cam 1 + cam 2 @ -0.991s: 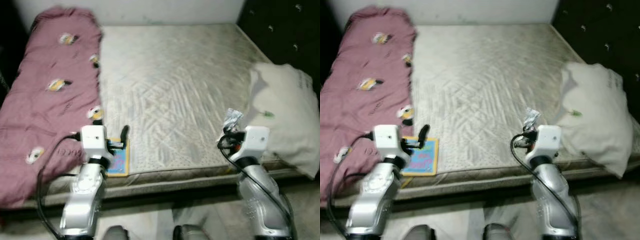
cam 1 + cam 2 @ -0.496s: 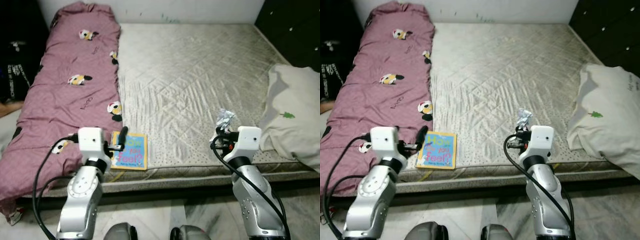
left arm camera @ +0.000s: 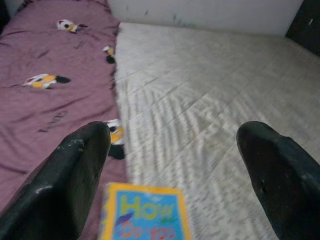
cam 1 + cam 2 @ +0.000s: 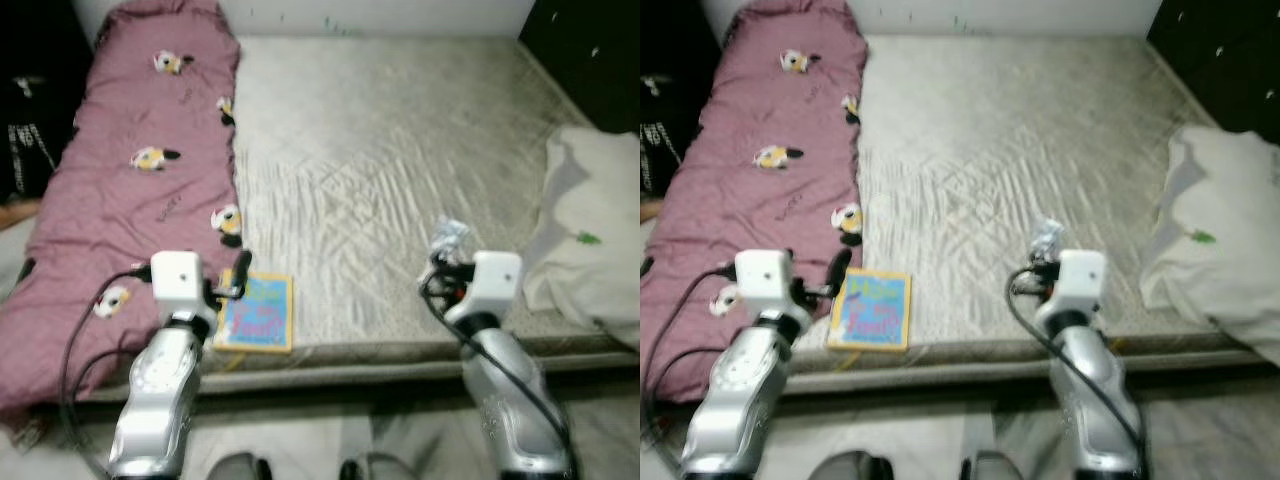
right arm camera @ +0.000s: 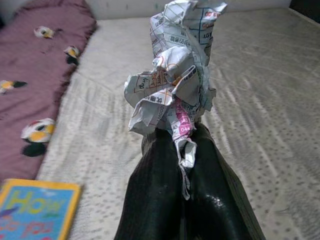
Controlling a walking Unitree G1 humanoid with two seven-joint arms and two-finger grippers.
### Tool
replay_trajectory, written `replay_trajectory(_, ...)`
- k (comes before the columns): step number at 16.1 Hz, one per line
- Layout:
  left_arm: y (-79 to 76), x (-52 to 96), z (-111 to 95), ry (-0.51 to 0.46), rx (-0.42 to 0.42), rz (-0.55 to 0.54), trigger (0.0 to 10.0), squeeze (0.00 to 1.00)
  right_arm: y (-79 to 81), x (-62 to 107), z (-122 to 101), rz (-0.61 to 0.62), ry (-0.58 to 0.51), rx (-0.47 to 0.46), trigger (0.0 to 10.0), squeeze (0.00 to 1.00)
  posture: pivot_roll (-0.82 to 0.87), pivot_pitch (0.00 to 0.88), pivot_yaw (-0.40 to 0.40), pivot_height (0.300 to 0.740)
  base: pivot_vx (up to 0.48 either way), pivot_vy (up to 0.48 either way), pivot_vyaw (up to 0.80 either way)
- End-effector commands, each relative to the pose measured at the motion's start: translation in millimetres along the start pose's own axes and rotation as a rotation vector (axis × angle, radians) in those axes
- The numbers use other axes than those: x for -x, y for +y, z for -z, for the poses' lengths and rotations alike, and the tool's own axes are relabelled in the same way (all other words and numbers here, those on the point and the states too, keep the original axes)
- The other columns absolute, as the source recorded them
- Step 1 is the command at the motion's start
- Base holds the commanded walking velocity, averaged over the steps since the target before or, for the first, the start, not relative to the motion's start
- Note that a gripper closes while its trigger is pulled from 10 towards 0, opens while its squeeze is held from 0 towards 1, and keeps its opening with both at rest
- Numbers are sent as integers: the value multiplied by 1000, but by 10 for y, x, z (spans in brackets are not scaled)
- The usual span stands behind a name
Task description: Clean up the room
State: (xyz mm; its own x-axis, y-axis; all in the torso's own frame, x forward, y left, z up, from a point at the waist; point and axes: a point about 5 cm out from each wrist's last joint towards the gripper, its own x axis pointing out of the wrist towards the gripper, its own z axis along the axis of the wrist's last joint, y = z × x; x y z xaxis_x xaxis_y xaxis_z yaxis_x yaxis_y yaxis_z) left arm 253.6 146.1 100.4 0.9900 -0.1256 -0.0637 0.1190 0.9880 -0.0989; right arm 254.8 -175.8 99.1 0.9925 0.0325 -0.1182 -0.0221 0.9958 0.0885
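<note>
A bare mattress spans the scene, a maroon blanket along its left. The book lies at the near edge beside the left gripper, fingers spread. The right gripper pinches crumpled paper.

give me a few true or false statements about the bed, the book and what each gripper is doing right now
1. The right gripper is shut on a crumpled paper. True.
2. The left gripper holds the book. False: it is open, above the book.
3. The book lies near the mattress's front edge. True.
4. The pillow lies on the pink blanket. False: it is on the opposite side, at the robot's right.
</note>
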Motion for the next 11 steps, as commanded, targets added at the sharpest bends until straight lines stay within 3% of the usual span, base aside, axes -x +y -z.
replay_trajectory(1, 40, 28, 8, 5, -7, -3, 10000, 0, 16, 2, -6, -2, -4, -5, 10000, 0, -41, 80, -21, 740, 262, 0, 0)
replay_trajectory(4, 39, 27, 13, 9, -7, -3, 10000, 0, 14, 3, -4, 0, -4, -4, 10000, 0, -41, 80, -21, 740, 254, 0, 0)
replay_trajectory(7, 31, 25, 30, 18, 11, -10, 10000, 0, 8, 6, -1, 2, -4, -2, 10000, 0, -43, 80, -20, 740, 0, 0, 0)
replay_trajectory(11, 18, -26, 19, 18, 20, -2, 10000, 0, -15, -23, -25, -2, -12, 11, 10000, 0, -44, 75, -20, 740, 0, 434, 0)
